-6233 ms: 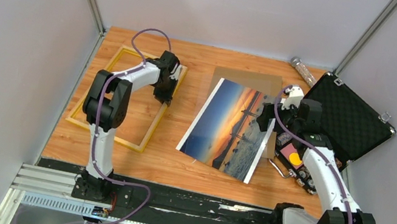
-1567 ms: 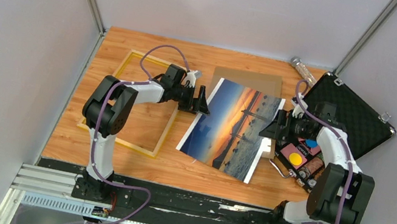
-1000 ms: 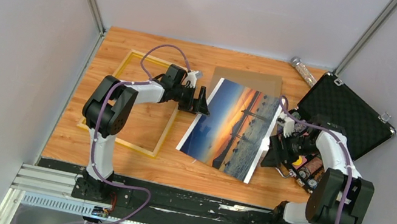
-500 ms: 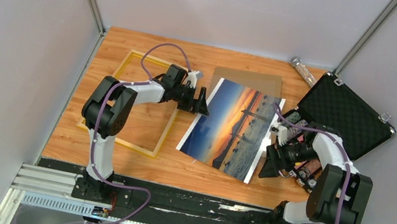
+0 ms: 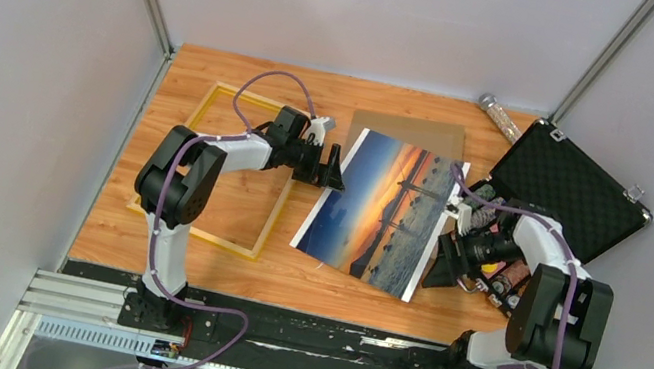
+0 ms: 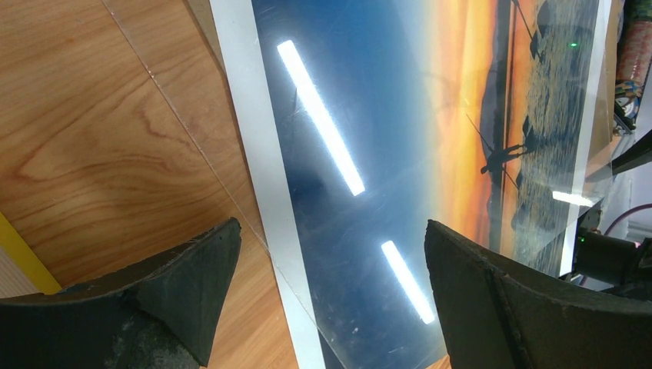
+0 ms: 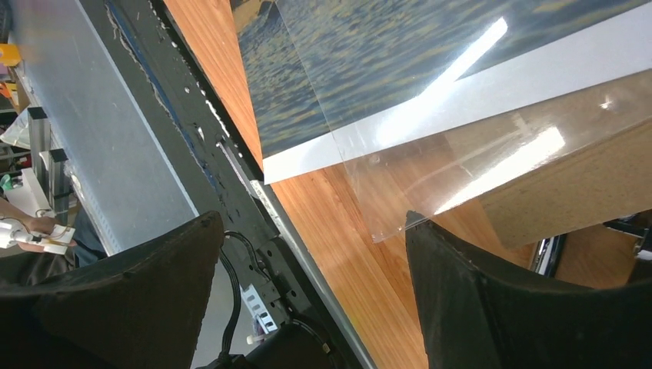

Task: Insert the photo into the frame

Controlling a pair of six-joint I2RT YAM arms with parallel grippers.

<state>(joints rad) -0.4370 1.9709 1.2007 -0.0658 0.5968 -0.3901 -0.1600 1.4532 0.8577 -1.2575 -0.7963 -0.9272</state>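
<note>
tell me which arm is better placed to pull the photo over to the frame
Left, probably. The left gripper is open at the edge of the photo nearest the frame, with the white border between its fingers. The right gripper is open too, but at the far edge, by the case.

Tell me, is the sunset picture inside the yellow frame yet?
Not yet. Done: the thin yellow wooden frame lies empty on the table. In hand: nothing gripped; the open left hand and open right hand flank the glossy sunset photo. Left: lifting the photo into the frame.
</note>
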